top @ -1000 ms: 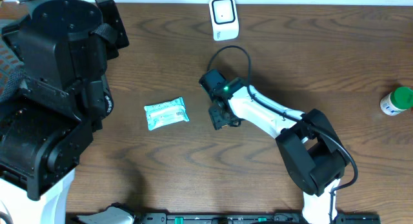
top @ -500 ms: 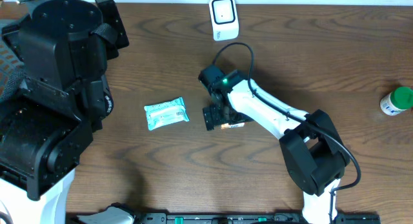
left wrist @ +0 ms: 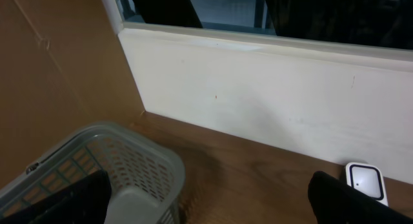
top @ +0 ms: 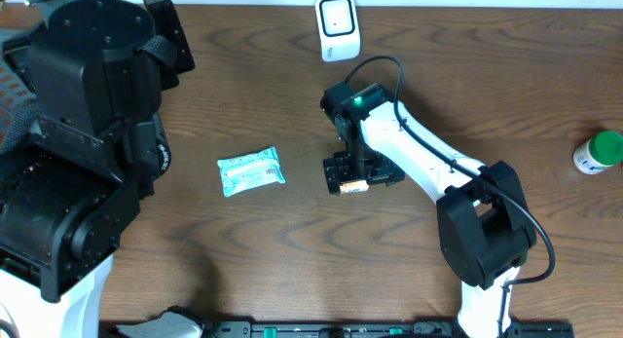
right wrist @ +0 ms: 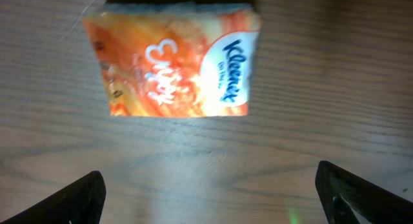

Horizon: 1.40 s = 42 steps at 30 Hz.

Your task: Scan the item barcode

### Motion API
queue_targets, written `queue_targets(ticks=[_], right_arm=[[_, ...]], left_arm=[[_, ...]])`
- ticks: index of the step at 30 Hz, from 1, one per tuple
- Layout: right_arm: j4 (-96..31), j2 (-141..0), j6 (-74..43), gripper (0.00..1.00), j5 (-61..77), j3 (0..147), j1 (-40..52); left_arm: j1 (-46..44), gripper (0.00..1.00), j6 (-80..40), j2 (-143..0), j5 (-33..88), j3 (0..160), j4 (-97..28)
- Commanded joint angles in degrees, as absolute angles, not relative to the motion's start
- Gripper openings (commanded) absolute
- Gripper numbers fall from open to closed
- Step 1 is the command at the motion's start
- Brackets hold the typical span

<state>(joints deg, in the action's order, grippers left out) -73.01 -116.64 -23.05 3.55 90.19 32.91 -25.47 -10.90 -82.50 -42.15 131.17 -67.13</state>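
An orange Kleenex tissue pack [right wrist: 174,62] lies flat on the wooden table, its printed face up. My right gripper [right wrist: 219,204] hangs open above it, with nothing between its fingers [right wrist: 84,198]. From overhead the right gripper [top: 362,172] covers most of the pack, and only an orange edge of the pack [top: 353,187] shows. The white barcode scanner [top: 337,26] stands at the table's far edge, also visible in the left wrist view [left wrist: 366,182]. My left gripper [left wrist: 206,208] is open and empty, raised at the far left.
A teal-and-white packet [top: 251,170] lies left of the right gripper. A green-capped white bottle [top: 599,151] stands at the right edge. A grey plastic basket [left wrist: 139,179] sits below the left gripper. The left arm [top: 88,133] bulks over the table's left side.
The right gripper opened wide and shifted right and up. The orange pack now lies free on the table beneath it. The left arm has not moved.
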Motion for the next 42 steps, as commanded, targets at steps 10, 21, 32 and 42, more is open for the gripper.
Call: queue_targets(ticks=[10, 21, 32, 42], right_arm=[[-85.4, -117.4, -22.3, 0.99, 25.6, 92.9, 27.6], [-94.0, -127.7, -21.8, 0.99, 18.2, 106.3, 25.0], [-92.6, -133.3, -20.5, 0.99, 11.8, 114.4, 26.6], [-85.4, -136.0, -20.2, 0.99, 6.2, 114.4, 27.2]], left_arm=[[-25.1, 0.98, -11.6, -82.0, -42.5, 131.5, -67.3], [-25.1, 0.98, -11.6, -82.0, -42.5, 131.5, -67.3], [-25.1, 0.98, -11.6, -82.0, -42.5, 131.5, -67.3], [-25.1, 0.98, -11.6, -82.0, -42.5, 131.5, -67.3]])
